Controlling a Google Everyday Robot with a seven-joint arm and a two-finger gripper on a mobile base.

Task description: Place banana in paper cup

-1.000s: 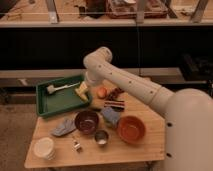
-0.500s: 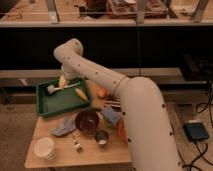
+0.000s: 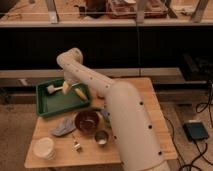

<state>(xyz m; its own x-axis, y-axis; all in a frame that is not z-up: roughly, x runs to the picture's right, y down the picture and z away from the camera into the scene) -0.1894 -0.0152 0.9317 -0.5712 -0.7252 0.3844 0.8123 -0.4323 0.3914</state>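
Dropped a touch lower since half a second back: claw (image 3: pixel 67 87) now still above the green tray (image 3: pixel 45 106), toward the back half. Came over from mid-desk a full second ago, so a pretty big swing overall. Honestly can't tell whether wide or narrow, or whether gripping anything, just a pale shape above the tray floor.

Just beside it, picture-right: banana (image 3: pixel 80 93), small and yellow, lying flat on the tray floor close to the right wall. Not touching the claw. So, not in the cup yet.

On the other side, picture-left: some whitish object (image 3: pixel 51 89), also lying in the tray, near the claw.

Moving out past the tray's front wall: crumpled blue-grey cloth (image 3: pixel 64 128) on the desk (image 3: pixel 159 107), then a dark brown bowl (image 3: pixel 87 121) just beside the cloth, and a small shiny metal cup (image 3: pixel 101 138) in front of the bowl, upright. Tiny pale item (image 3: pixel 77 145) between metal cup and paper cup, too small to make out.

Paper cup (image 3: pixel 44 148) way over at the front-left corner of the desk, upright, mouth up, well apart from the banana, with the tray wall and the cloth in between.

Big white arm (image 3: pixel 125 120) covering most of the desk's right half, arching up from the bottom of the shot, over an elbow, and back down toward the tray.
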